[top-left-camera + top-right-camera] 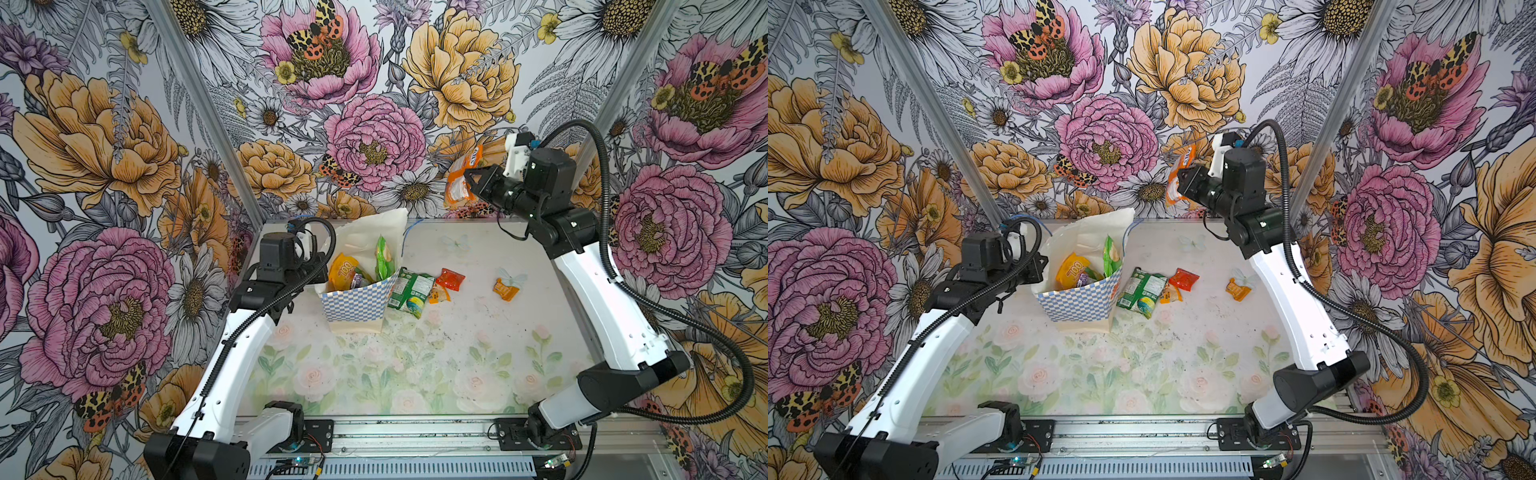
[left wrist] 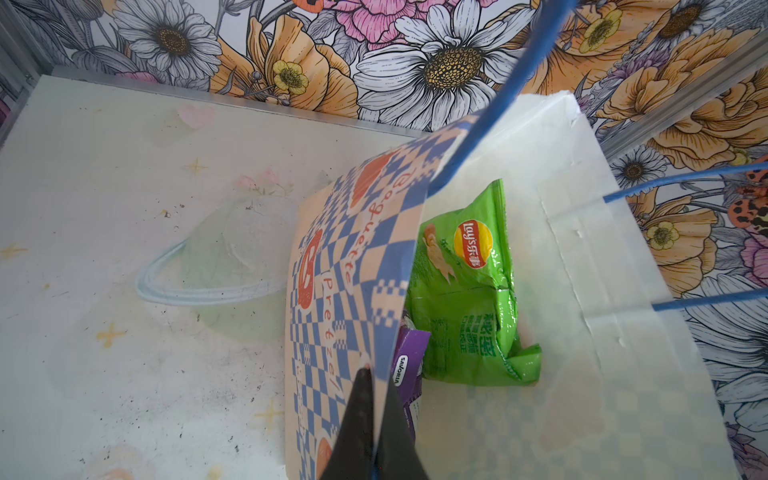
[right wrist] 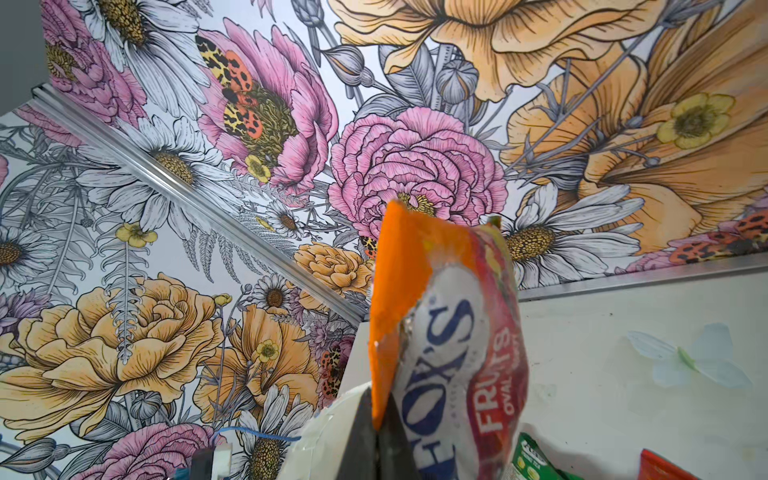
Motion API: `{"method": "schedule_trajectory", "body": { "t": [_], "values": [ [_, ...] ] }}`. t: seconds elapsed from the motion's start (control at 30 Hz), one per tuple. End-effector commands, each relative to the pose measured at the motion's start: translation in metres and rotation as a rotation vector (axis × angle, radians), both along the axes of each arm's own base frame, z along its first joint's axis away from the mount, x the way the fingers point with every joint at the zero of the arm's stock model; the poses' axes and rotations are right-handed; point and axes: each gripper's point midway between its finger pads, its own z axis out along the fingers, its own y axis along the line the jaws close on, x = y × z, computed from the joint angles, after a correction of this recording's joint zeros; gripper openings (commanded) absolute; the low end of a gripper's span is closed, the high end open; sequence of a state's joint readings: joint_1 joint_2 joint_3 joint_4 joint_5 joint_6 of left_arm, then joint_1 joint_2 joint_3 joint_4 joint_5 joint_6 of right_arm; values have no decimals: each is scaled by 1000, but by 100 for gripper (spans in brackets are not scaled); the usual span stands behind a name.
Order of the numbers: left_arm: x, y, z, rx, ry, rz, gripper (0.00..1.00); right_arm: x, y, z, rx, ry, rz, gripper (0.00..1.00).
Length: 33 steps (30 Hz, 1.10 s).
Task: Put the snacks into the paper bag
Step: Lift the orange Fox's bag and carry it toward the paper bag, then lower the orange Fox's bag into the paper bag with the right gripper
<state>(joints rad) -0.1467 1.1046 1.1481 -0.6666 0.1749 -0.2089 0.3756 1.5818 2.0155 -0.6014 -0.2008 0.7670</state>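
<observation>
Three snacks sit inside the paper bag: a yellow-orange bag against the wall nearest your left arm, a bright green bag standing on edge by the opposite wall, and a purple pack low between them. Your left gripper is pinched tight on the rim of the paper bag's blue-checkered wall, one finger inside and one outside. The mouth gapes wide and a blue cord handle rises past the lens. Your right gripper is clamped on the edge of an orange-white packet, which it holds in the air, higher than the paper bag and well off to its right-arm side, not over the mouth. On the table, just beside the paper bag on that same side, lies a green-white pack. A small orange sachet is tucked against that pack's far edge, and a red sachet lies next to it, a little farther from the paper bag. Another orange sachet lies alone, well apart from the paper bag.
</observation>
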Motion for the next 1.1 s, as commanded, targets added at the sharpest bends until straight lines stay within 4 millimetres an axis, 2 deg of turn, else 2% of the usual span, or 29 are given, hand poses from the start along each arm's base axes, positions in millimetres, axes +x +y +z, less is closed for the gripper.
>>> {"method": "schedule_trajectory", "body": {
  "t": [0.0, 0.1, 0.2, 0.33, 0.43, 0.57, 0.77, 0.93, 1.03, 1.07],
  "values": [
    [-2, -10, 30, -18, -118, -52, 0, -2, 25, 23, 0, -64, 57, 0],
    [-3, -13, 33, -22, -128, -68, 0, 3, 47, 30, -7, -67, 103, 0],
    [-3, -12, 34, -18, -135, -63, 0, 2, 74, 27, -14, -51, 162, 0],
    [-3, -10, 35, -15, -137, -55, 0, -7, 111, 7, -42, -9, 235, 0],
    [-2, -8, 32, -8, -131, -44, 0, -21, 136, -13, -85, 35, 295, 0],
    [-1, -7, 30, -5, -125, -38, 0, -41, 154, -43, -155, 93, 325, 0],
    [1, -5, 28, -9, -117, -30, 0, -67, 177, -78, -206, 160, 391, 0],
    [2, -6, 26, -12, -109, -31, 0, -74, 190, -106, -233, 222, 435, 0],
    [2, -6, 26, -10, -109, -32, 0, -74, 195, -116, -233, 250, 447, 0],
    [2, -6, 25, -11, -108, -33, 0, -81, 202, -118, -237, 251, 468, 0]
  ]
}}
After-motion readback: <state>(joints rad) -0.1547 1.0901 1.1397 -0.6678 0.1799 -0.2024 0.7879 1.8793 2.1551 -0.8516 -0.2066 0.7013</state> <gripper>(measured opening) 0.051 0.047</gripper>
